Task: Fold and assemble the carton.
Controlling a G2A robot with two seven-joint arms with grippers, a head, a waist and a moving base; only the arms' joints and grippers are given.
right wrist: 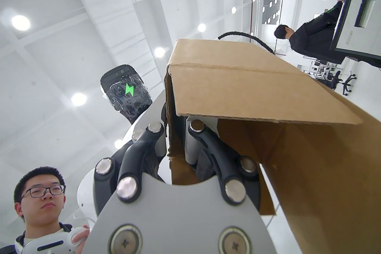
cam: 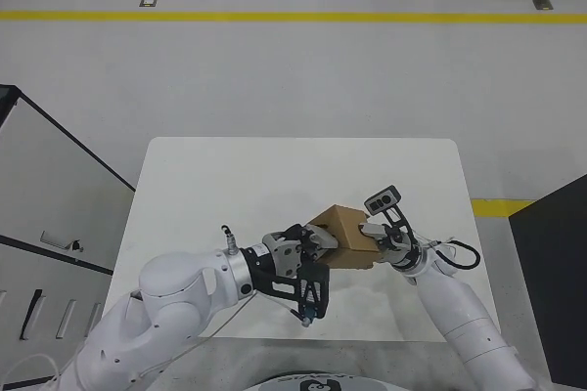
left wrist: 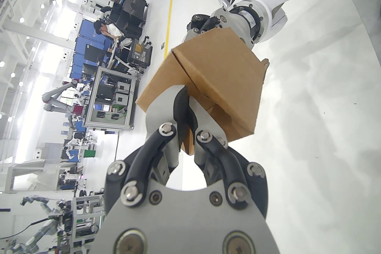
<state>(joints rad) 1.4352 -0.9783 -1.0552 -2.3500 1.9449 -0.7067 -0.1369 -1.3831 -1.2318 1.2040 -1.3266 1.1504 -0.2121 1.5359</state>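
A grey cabinet [cam: 29,186] stands on the floor at the far left, beside the white table [cam: 225,176]. A yellow line [cam: 274,16] runs across the floor beyond the table.

The left arm enters from the near left corner of the table. The left gripper [cam: 320,238] is at the left end of the carton [cam: 344,227]. In the left wrist view its fingers [left wrist: 182,100] are drawn narrow and clamp a cardboard panel at that end.

The carton is brown and partly formed, and is located over the near half of the table, right of centre. It is tilted and held between the two grippers. One end flap is folded over. Whether the carton touches the tabletop cannot be told.

The right arm enters from the near right corner. The right gripper [cam: 372,235] is at the right end of the carton. In the right wrist view its fingers [right wrist: 192,145] are set narrow, one on each side of a carton wall, gripping it.

A dark panel [cam: 567,264] stands at the far right, off the table.
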